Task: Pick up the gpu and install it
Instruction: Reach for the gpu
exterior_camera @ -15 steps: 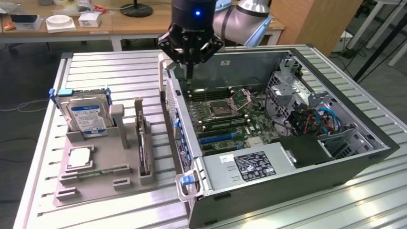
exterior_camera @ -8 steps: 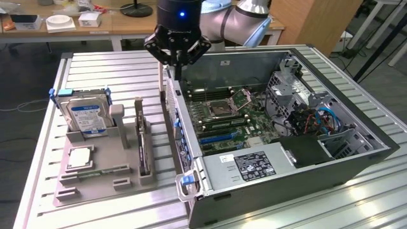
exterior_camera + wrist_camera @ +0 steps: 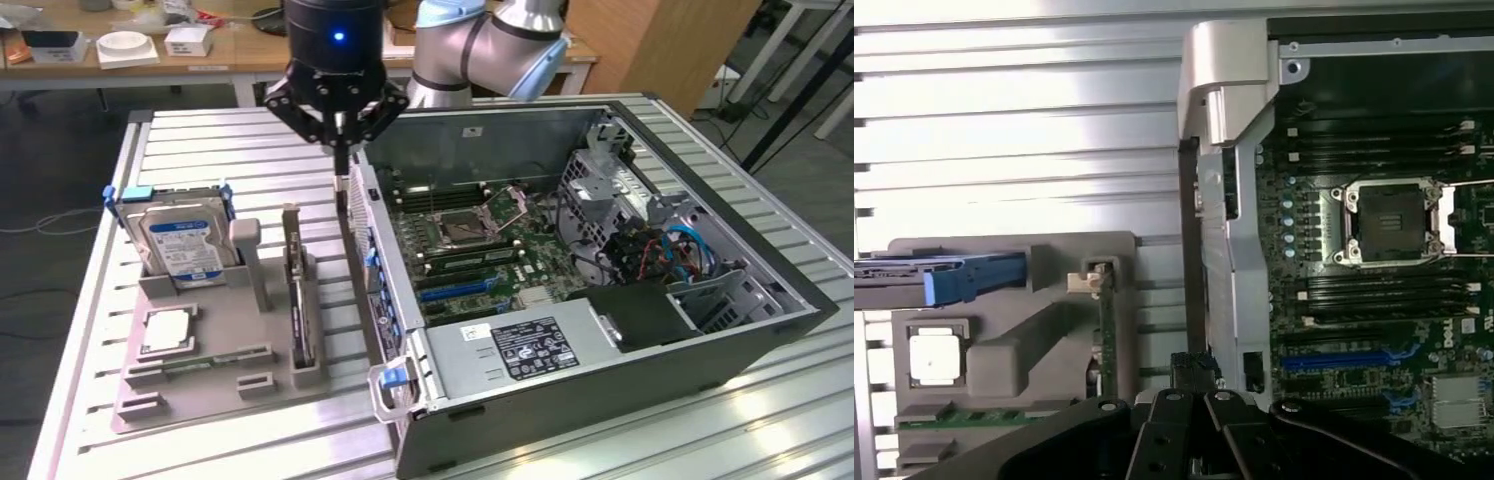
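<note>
**Pincer shut over case rim, gpu in tray**

The pincer (image 3: 343, 172), fingers pressed together, hangs at the exterior view's upper centre, above the left rim of the open computer case (image 3: 601, 400). Lower left of it, the gpu (image 3: 302, 300) stands on edge in the grey tray (image 3: 200, 400). The hard drive (image 3: 184, 245) has a blue-white label, unreadable. The motherboard (image 3: 1414, 385) bears a Dell mark.

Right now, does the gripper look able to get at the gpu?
Probably yes. The gpu stands on edge in the tray, its top edge bare. The gripper hangs above, slightly toward the case, shut, so it would have to open.
</note>
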